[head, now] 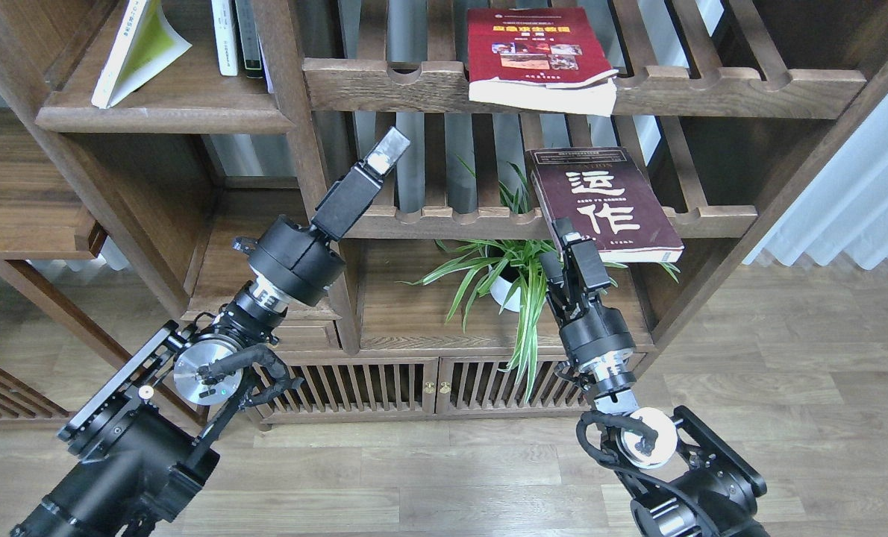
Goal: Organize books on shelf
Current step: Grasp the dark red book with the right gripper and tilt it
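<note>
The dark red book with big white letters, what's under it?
The maroon book lies on a slatted rack, its front sticking out. Below are a green plant and the right gripper. The slats beneath the book are covered.

- The solid shelf [190,112] carries the leaning lime-yellow book [139,52].
- The upper slatted rack [713,78] carries the red book [537,56].
- The lower slatted rack [444,220] carries the maroon book [604,205].

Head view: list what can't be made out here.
- Left hand: seen end-on, its fingers cannot be told apart.
- Right hand: dark against the maroon book; contact unclear.
- Lime-yellow book: top cut off by the picture's edge.
- Plant pot: mostly hidden by leaves.
</note>
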Controlling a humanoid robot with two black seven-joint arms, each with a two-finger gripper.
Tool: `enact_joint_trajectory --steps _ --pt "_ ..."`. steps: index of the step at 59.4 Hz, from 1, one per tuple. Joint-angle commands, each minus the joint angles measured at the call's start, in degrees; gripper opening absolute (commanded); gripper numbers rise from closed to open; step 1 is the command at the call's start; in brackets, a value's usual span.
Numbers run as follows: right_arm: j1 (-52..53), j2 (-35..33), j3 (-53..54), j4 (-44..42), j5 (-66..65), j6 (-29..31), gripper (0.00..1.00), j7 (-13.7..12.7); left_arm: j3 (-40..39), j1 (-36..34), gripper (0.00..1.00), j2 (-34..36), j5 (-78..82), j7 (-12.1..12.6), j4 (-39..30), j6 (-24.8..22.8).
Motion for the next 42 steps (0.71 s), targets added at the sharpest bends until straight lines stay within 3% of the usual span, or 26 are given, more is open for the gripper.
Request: enact_joint_trajectory --steps 1,42 --pt "0.03 0.01 1.16 -0.74 0.00 -3.52 0.98 -0.09 -0.11 -0.18 0.97 -0.05 0.08 0.16 -0.09 0.00" --pt "3.28 0.01 7.31 -7.33 0.09 -6.60 0.98 -0.27 -0.02 -0.80 0.95 -0.05 0.08 1.22 -0.09 0.00"
